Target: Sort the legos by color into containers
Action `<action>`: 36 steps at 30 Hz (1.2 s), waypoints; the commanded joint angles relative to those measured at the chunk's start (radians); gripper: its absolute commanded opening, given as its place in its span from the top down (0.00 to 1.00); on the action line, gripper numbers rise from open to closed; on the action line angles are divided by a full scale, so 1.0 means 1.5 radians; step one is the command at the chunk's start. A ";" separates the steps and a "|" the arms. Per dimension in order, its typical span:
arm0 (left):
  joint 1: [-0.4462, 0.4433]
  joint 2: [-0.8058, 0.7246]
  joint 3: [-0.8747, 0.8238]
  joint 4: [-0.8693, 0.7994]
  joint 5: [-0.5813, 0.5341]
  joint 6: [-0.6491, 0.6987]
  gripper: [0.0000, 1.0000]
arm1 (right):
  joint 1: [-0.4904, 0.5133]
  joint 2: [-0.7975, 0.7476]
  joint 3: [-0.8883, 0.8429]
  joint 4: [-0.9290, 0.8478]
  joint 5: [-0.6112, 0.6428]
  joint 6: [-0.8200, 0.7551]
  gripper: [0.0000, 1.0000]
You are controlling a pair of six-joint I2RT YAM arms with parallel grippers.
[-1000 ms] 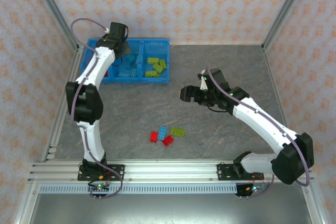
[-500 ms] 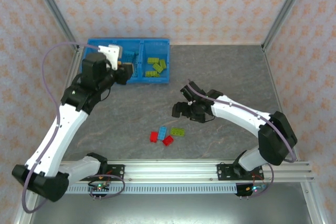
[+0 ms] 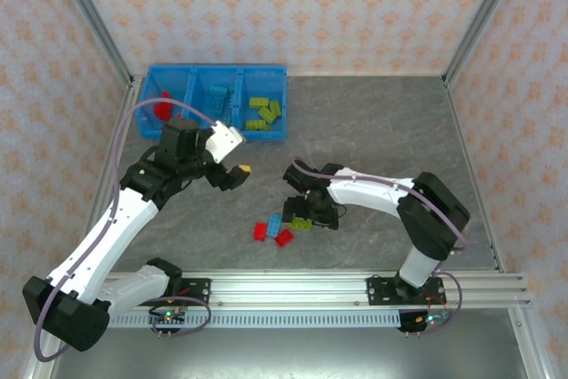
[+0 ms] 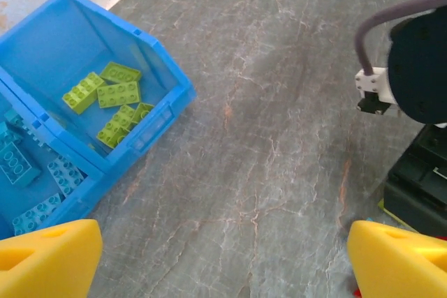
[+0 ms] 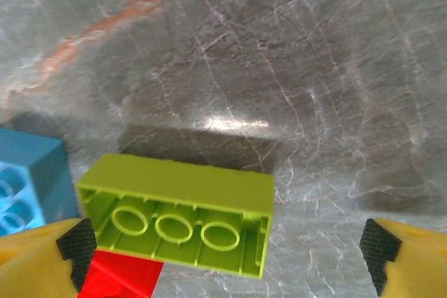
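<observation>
Right gripper (image 5: 223, 259) spread wide, lower centre — green brick (image 5: 178, 211) upside-down between its tips; left gripper (image 4: 223, 256) released, empty — bin (image 4: 171, 113) upper left.

Plastics over a stone-look tabletop (image 5: 314, 68).
Glossy, smooth yellow-green brick (image 5: 174, 214); shiny moulded blue bin (image 4: 105, 33); grey veined top with soft sheen; matt yellow finger pads (image 4: 42, 259); brushed metal rail (image 3: 284, 288).

- We see a grey marbled stone-look tabletop (image 3: 382, 122) with rust-coloured veins.
- Pale pink wallpaper panels with an orange motif (image 3: 293, 6) enclose three sides.
- Slanted silver aluminium posts (image 3: 93, 15) mark the back corners.
- A ribbed silver aluminium rail (image 3: 293, 288) spans the near edge.
</observation>
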 commanded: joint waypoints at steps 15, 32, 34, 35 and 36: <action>0.000 -0.004 -0.031 0.013 -0.039 0.068 0.04 | 0.014 0.069 0.097 -0.040 0.074 -0.070 0.07; 0.000 0.002 -0.038 0.018 -0.058 0.071 0.03 | 0.014 0.047 0.077 -0.008 0.127 -0.214 0.01; 0.000 0.002 -0.037 0.016 -0.056 0.073 0.03 | 0.014 0.047 0.076 0.003 0.110 -0.217 0.03; 0.000 0.003 -0.037 0.015 -0.054 0.074 0.03 | 0.014 0.050 0.076 0.004 0.116 -0.217 0.05; 0.000 0.003 -0.037 0.013 -0.050 0.076 0.03 | 0.014 0.053 0.078 0.001 0.128 -0.216 0.09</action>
